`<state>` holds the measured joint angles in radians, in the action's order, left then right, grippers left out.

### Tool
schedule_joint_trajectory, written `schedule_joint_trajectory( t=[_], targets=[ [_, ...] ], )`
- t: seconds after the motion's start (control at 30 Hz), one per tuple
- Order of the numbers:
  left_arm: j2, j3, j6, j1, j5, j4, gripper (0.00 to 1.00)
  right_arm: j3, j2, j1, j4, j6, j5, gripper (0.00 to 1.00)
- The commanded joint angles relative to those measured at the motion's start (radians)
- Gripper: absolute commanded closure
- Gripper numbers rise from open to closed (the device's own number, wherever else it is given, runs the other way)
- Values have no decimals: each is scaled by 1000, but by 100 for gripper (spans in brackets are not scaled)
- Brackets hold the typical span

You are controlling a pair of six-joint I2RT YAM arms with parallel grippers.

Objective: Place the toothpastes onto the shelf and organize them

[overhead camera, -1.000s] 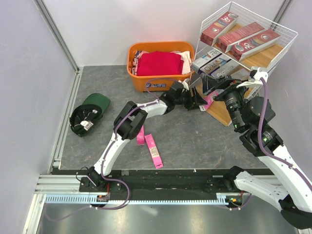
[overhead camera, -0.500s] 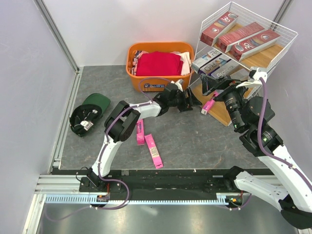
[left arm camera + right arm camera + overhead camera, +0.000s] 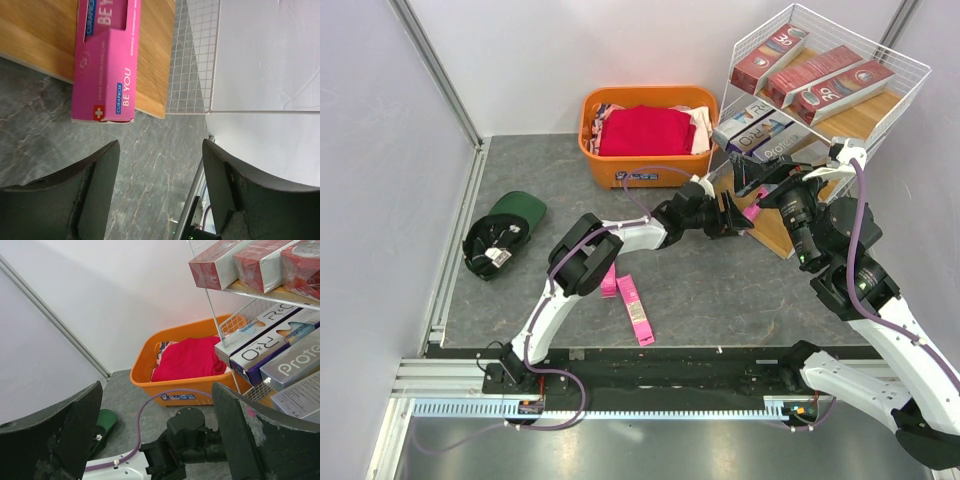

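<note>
**Top external view.** The shelf (image 3: 876, 115) stands at the far right of the table (image 3: 720, 290). Dark red toothpastes lie on its top board and silver-grey and purple ones on the middle board. A pink box (image 3: 751, 212) lies at the front edge of the shelf's bottom board. The left pincer (image 3: 735, 215) is just short of this box, and the right pincer (image 3: 757, 180) is held high above the table. Two more pink toothpastes (image 3: 636, 308) lie on the table well away from the shelf, to its left.

**Left wrist view.** The pink box (image 3: 107, 65) rests flat on the shelf's bottom board (image 3: 45, 35), with its near end poking out past the board's edge. The left pincer (image 3: 160, 150) has its fingers (image 3: 97, 185) apart. Nothing is between them, and the box is clear of the tips.

**Right wrist view.** The right pincer (image 3: 156, 390) is spread wide and empty, facing the shelf's front. The red boxes (image 3: 215, 260) are on the top board and the silver-grey ones (image 3: 260, 347) are below them.

**Handling.** These cartons are probably light, and stiff along their length. Their thin card walls would dent under a hard squeeze, and the glossy print looks a little slippery. I would grip one across the narrow width near mid-length so it does not swing. The overhanging pink box likely needs only a push on its end to seat it.
</note>
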<state>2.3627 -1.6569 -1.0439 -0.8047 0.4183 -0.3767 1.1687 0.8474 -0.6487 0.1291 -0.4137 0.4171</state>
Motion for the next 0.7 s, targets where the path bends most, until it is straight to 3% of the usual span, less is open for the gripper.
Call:
schedule_joint_trajectory(
  t=[0.0, 0.27, 0.47, 0.67],
  targets=[
    [56, -58, -54, -2, -38, -37, 27, -4, -14, -3, -13, 19, 11, 2],
    [92, -145, -53, 1, -154, -25, 27, -6, -16, -3, -11, 23, 11, 2],
    [178, -303, -88, -1, -131, 1, 27, 0, -14, -3, -3, 24, 5, 2],
    [51, -115, -15, -13, -177, -45, 23, 3, -24, -3, 3, 27, -1, 2]
  ],
)
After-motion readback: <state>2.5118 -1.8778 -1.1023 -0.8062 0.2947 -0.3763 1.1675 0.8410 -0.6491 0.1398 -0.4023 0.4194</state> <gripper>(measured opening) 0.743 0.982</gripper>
